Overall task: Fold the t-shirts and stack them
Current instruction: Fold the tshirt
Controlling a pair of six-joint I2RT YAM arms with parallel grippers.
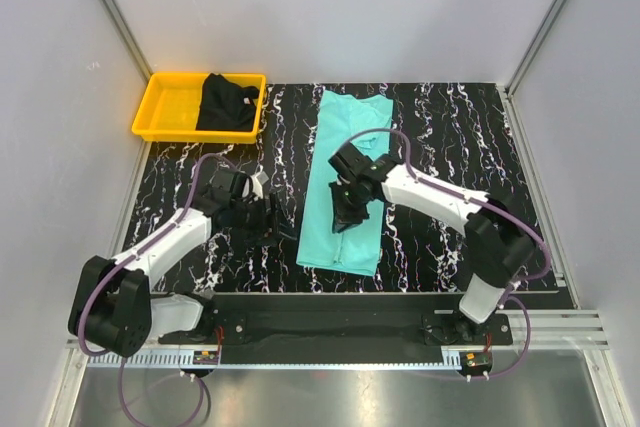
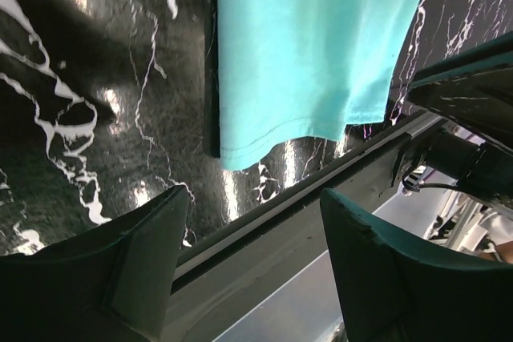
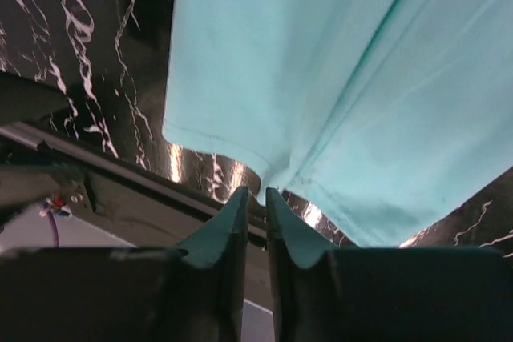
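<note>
Right gripper (image 3: 256, 196): jaws almost together, above the teal t-shirt (image 3: 321, 78) at its hem.
Left gripper (image 2: 255, 198): jaws wide apart over bare table (image 2: 80, 78), beside that hem.
Overhead only: yellow tray (image 1: 172, 107), far left, holds the crumpled black t-shirt (image 1: 225, 102).

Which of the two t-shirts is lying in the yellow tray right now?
The plain black cloth t-shirt, bunched in the yellow plastic tray; the turquoise cloth t-shirt lies flat on the table.
</note>
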